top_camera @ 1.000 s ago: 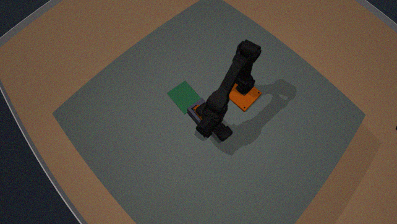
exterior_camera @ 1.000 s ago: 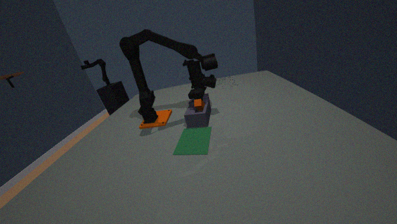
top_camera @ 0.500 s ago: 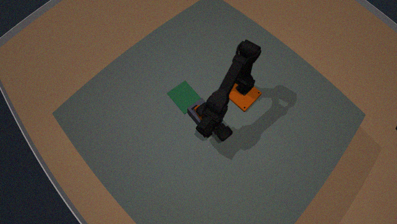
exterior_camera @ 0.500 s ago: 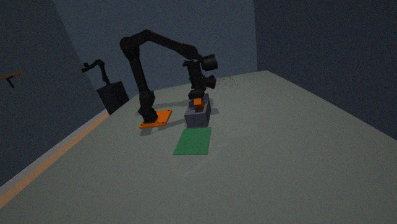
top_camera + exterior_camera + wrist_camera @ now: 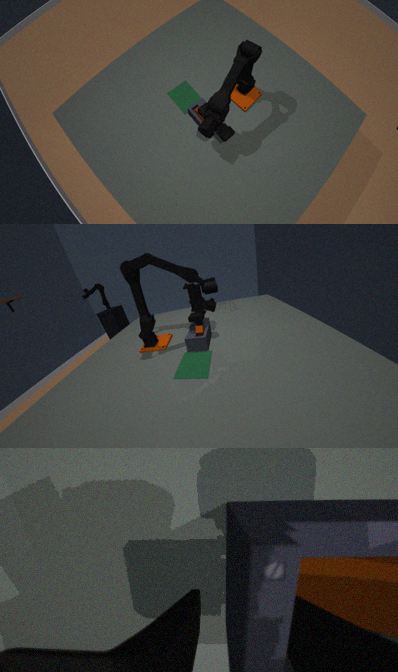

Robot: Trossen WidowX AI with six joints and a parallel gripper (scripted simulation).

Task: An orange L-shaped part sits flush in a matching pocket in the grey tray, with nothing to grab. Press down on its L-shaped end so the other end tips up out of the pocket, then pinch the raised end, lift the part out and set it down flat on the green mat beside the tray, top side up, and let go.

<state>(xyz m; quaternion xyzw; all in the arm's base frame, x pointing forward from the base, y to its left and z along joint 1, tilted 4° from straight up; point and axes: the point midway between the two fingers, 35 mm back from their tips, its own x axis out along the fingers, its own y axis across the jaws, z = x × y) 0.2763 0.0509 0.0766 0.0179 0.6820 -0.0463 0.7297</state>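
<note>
The orange part [image 5: 199, 114] [image 5: 199, 329] [image 5: 350, 583] is tilted in the pocket of the grey tray [image 5: 194, 117] [image 5: 196, 344] [image 5: 260, 598]. Its end nearest the mat stands up above the tray's rim in the exterior view. Its other end is hidden by the gripper. My gripper [image 5: 198, 323] [image 5: 236, 597] is partly open with nothing between its fingers. It points down at the tray's far end: in the wrist view one finger is over the part, the other outside the tray wall. Fingertip contact is hidden. The green mat [image 5: 183, 94] [image 5: 194, 364] is bare.
The mat lies close against the tray's end. The arm's orange base plate [image 5: 246, 102] [image 5: 167, 340] stands on the table to one side of the tray. The arm reaches over the tray and hides much of it in the top view.
</note>
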